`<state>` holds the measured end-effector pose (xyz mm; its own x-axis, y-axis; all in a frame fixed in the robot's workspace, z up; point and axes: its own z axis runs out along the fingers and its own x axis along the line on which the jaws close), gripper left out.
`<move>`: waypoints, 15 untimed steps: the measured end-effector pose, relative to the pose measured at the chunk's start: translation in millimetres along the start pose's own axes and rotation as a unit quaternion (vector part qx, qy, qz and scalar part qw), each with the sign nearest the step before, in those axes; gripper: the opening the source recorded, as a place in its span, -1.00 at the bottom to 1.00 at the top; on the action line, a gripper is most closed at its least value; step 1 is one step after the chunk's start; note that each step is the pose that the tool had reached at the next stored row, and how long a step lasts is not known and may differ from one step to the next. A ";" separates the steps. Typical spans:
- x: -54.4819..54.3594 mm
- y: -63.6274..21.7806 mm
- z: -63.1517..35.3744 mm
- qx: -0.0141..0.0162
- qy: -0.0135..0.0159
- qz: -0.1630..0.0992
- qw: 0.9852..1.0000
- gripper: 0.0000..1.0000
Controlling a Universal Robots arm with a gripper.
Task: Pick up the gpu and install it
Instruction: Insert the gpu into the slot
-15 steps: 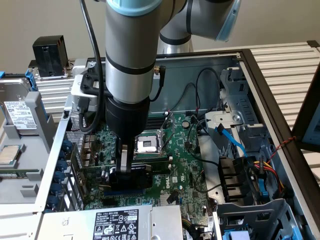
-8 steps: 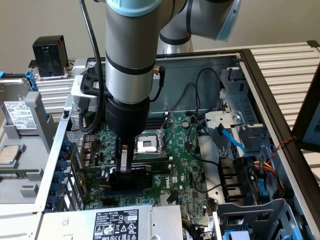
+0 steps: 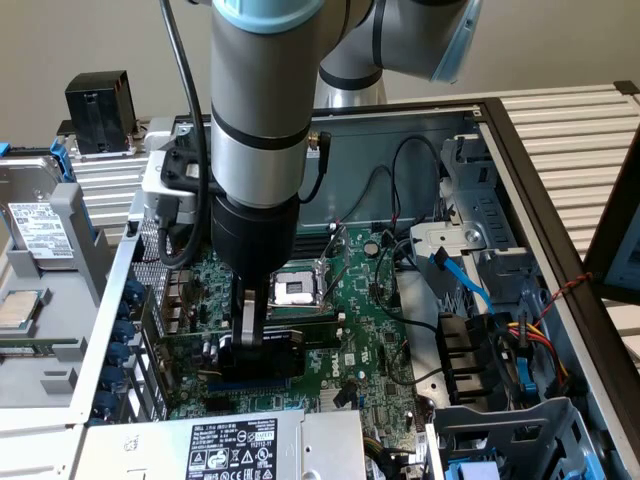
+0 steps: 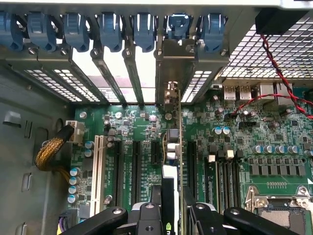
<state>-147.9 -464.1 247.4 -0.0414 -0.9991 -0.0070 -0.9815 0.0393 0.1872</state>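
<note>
Gripping the small green circuit-board gpu point(image 3: 268, 358) with its black cooler shroud, your tool point(image 3: 252, 335) has its fingers drawn in tight on the card's two faces. The card sits directly between and just below them. You can see it in the exterior view, low inside the open grey metal computer case point(image 3: 560, 250) and over the large green motherboard point(image 3: 375, 330). It is just nearer than the square silver processor socket point(image 3: 297, 288), toward the exterior view's left. In the wrist view the gpu point(image 4: 172, 142) stands on edge between the black fingers point(image 4: 148, 217) of the tool point(image 4: 171, 218). It runs alongside the black expansion slots point(image 4: 137, 161), and its silver end bracket point(image 4: 176, 63) sits at the case's rear wall under the row of blue plastic latches point(image 4: 110, 27). Whether its lower edge is seated in a slot, you cannot tell.
</note>
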 end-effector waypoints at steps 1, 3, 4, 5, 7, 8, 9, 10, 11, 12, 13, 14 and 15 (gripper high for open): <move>0.0 0.0 0.0 0.000 0.000 -0.001 1.000 -0.46; 0.0 0.0 0.0 0.000 0.000 -0.001 1.000 -0.46; 0.0 0.0 0.0 0.000 0.000 -0.001 1.000 -0.46; 0.0 0.0 0.0 0.000 0.000 -0.001 1.000 -0.46; 0.0 0.0 0.0 0.000 0.000 -0.001 1.000 -0.46; 0.0 0.0 0.0 0.000 0.000 -0.001 1.000 -0.46; 0.0 0.0 0.0 0.000 0.000 -0.001 1.000 -0.46; 0.0 -0.2 0.0 0.000 0.000 -0.001 1.000 -0.46; 0.0 -0.3 -0.1 0.000 0.000 -0.001 1.000 -0.46; 0.0 -0.5 -0.1 0.000 0.000 -0.001 1.000 -0.46; 0.0 -0.6 -0.1 0.000 0.000 -0.001 1.000 -0.46; -0.1 -0.7 -0.1 0.000 0.000 -0.001 1.000 -0.46; -0.1 -0.7 -0.1 0.000 0.000 -0.001 1.000 -0.46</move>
<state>-147.2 -464.1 247.4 -0.0384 -0.9992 -0.0067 -0.9816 0.0365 0.1872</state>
